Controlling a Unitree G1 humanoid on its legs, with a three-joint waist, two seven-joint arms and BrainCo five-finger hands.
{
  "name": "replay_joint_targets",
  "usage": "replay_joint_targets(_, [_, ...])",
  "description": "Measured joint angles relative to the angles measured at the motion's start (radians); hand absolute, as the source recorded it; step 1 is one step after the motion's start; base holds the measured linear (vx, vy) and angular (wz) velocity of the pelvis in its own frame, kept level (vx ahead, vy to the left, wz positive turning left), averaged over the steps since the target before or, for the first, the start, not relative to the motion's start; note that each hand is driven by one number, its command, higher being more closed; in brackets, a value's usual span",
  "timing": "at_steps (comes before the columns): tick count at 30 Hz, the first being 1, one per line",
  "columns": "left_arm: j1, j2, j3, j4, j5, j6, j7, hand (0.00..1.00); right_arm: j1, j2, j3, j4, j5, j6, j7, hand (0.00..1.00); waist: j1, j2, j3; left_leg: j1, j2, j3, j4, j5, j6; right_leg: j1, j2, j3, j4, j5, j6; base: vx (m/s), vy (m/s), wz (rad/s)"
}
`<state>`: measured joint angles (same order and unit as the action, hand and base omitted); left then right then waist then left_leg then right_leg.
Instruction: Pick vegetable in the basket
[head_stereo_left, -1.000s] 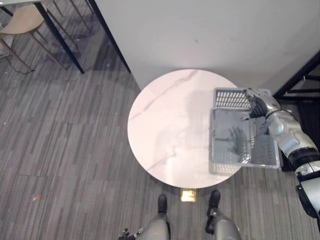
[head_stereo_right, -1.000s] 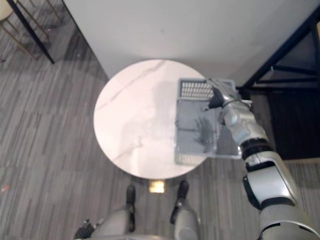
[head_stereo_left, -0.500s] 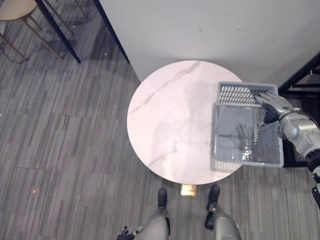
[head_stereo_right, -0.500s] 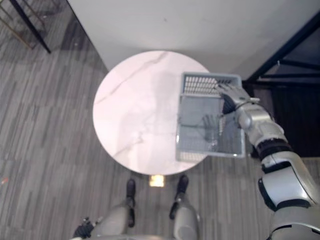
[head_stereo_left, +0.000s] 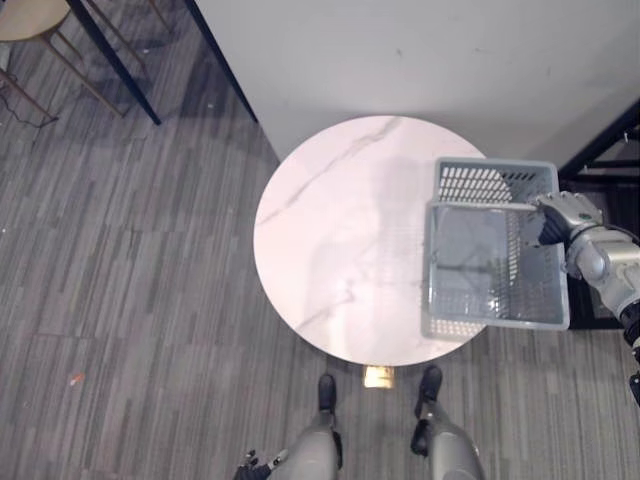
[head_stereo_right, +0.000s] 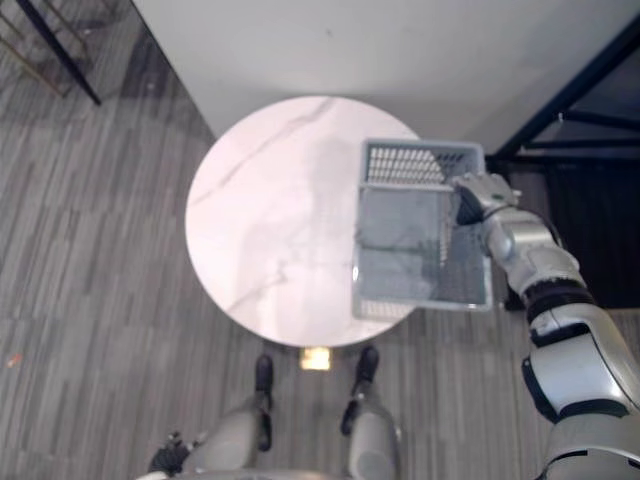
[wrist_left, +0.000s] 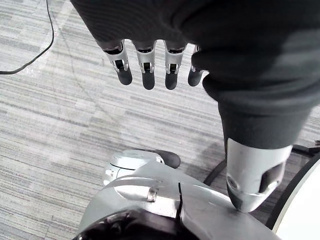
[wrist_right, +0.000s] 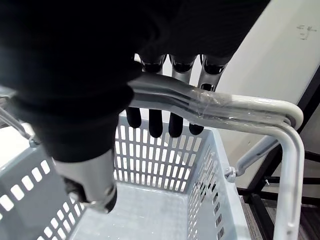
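An empty grey plastic basket (head_stereo_left: 495, 170) with perforated walls hangs over the right edge of the round white marble table (head_stereo_left: 330, 240). My right hand (head_stereo_left: 560, 212) is at its right rim. In the right wrist view the basket's pale handle (wrist_right: 220, 107) runs across my fingers (wrist_right: 156, 122), with the thumb below it, and the hand is closing on it. The basket's floor (wrist_right: 145, 210) is bare, and I see no vegetable on the table. My left hand (wrist_left: 145, 65) hangs open low beside my legs, over the floor.
A white wall panel (head_stereo_left: 400, 50) stands right behind the table. A dark metal frame (head_stereo_left: 600, 160) is close on the right, next to the basket. A wooden chair (head_stereo_left: 35, 20) and a black table leg (head_stereo_left: 120, 70) are at the far left on grey plank flooring.
The basket has shifted right with my right hand, which went from inside the basket to its right rim. The basket now reaches further past the table's edge. The camera also shifted.
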<state>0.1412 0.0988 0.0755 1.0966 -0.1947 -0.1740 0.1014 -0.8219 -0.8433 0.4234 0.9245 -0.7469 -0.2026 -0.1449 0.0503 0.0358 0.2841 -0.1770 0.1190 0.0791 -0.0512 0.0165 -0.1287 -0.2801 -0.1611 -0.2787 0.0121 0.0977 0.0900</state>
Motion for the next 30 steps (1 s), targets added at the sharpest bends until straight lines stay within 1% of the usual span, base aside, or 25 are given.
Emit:
replay_joint_targets(4, [-0.011, -0.004, 0.000, 0.002, 0.000, 0.000, 0.002, 0.00, 0.000, 0.001, -0.026, 0.037, 0.000, 0.005, -0.001, 1.00, 0.015, 0.007, 0.004, -0.004, 0.000, -0.004, 0.000, 0.000, 0.000, -0.001, -0.001, -0.003, 0.000, 0.000, 0.000, 0.01, 0.000, 0.02])
replay_joint_targets(7, [-0.012, -0.006, 0.000, 0.003, 0.001, 0.001, 0.004, 0.00, 0.000, 0.006, -0.034, 0.040, 0.000, 0.007, -0.001, 1.00, 0.015, 0.010, 0.005, -0.005, -0.001, -0.006, 0.000, 0.000, 0.000, -0.001, -0.001, -0.005, 0.000, 0.000, 0.000, 0.01, 0.000, 0.02])
replay_joint_targets(10, [-0.013, -0.006, -0.001, 0.003, 0.001, 0.000, 0.004, 0.00, -0.003, 0.036, -0.071, 0.070, 0.001, 0.008, -0.010, 1.00, 0.016, 0.011, 0.005, -0.005, -0.002, -0.007, 0.000, 0.001, 0.001, -0.001, -0.003, -0.006, 0.002, 0.000, 0.000, 0.00, 0.000, 0.00])
replay_joint_targets(18, [-0.020, -0.003, -0.013, 0.009, 0.003, 0.001, 0.006, 0.00, -0.010, 0.063, -0.086, 0.113, 0.000, 0.025, -0.016, 1.00, 0.019, 0.014, 0.003, 0.000, -0.012, -0.012, -0.001, 0.013, 0.007, 0.007, -0.014, -0.013, 0.011, 0.000, 0.000, 0.00, 0.001, 0.05])
replay_joint_targets(27, [-0.025, 0.014, -0.039, 0.009, 0.022, 0.010, 0.007, 0.00, 0.003, 0.096, -0.086, 0.111, -0.022, 0.027, 0.003, 1.00, 0.015, 0.013, 0.003, 0.042, -0.012, -0.006, -0.021, 0.022, 0.007, 0.028, -0.013, 0.002, 0.019, 0.000, 0.000, 0.01, 0.002, -0.02])
replay_joint_targets(30, [-0.030, 0.017, -0.039, 0.009, 0.043, 0.012, 0.007, 0.00, 0.053, 0.097, -0.094, 0.047, -0.020, 0.029, 0.017, 1.00, 0.011, 0.012, 0.002, 0.066, -0.013, -0.001, -0.026, 0.021, 0.006, 0.046, -0.012, 0.009, 0.017, 0.002, 0.002, 0.02, 0.005, -0.04])
